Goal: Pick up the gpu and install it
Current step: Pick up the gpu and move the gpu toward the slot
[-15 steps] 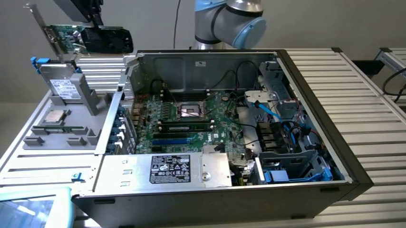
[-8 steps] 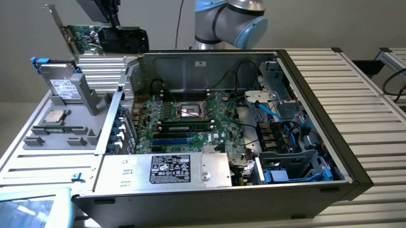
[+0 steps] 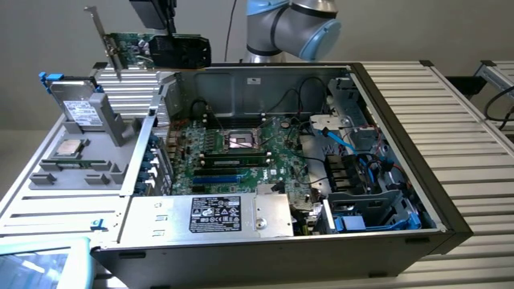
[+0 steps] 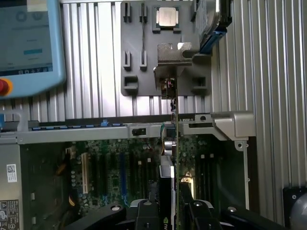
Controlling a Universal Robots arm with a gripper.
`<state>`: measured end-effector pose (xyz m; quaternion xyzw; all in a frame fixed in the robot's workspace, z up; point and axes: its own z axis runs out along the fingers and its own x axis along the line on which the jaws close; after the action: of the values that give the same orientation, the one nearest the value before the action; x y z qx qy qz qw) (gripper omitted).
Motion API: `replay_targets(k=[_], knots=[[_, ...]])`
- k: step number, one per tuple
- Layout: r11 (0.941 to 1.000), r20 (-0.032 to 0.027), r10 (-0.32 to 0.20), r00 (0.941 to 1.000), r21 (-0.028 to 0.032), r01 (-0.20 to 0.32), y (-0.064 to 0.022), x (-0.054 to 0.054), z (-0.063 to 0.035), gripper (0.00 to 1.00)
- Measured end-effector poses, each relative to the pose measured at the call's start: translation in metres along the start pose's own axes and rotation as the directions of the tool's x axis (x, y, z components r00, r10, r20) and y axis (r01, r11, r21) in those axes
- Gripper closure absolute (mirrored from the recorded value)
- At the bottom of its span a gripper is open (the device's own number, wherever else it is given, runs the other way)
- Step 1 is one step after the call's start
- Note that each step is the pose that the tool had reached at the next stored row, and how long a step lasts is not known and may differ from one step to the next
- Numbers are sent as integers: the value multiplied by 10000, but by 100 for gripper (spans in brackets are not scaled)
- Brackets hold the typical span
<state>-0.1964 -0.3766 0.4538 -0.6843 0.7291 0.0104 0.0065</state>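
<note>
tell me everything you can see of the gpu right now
The gpu is a small green circuit card with a black fan block on one face. A thin silver metal bracket sits at its end toward the exterior view's left. It hangs in the air, standing on edge above the rear of the open computer case, with the bracket slightly tilted. The tool grips it from above, and nothing else touches it.
</note>
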Motion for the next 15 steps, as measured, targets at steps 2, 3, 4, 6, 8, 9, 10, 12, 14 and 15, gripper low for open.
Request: replay_targets(k=[2, 3, 4, 6, 8, 9, 10, 12, 14, 15], knots=[[10000, 0, -17, 10000, 0, 17, -91, -6, 2, 73], [10000, -1, -26, 10000, 0, 26, -135, -8, 3, 73], [10000, 0, -35, 10000, -1, 35, -181, -11, 4, 73], [10000, -1, -54, 10000, -1, 54, -271, -17, 6, 73], [10000, -1, -72, 10000, -2, 72, -365, -23, 9, 73], [10000, -1, -80, 10000, -2, 80, -409, -26, 10, 73], [10000, -1, -91, 10000, -3, 91, -456, -29, 10, 73], [9999, -1, -123, 9999, -3, 123, -534, -34, 12, 73], [9999, -1, -170, 9999, -4, 170, -599, -37, 14, 73], [9998, -1, -192, 9998, -4, 192, -632, -40, 16, 73]])
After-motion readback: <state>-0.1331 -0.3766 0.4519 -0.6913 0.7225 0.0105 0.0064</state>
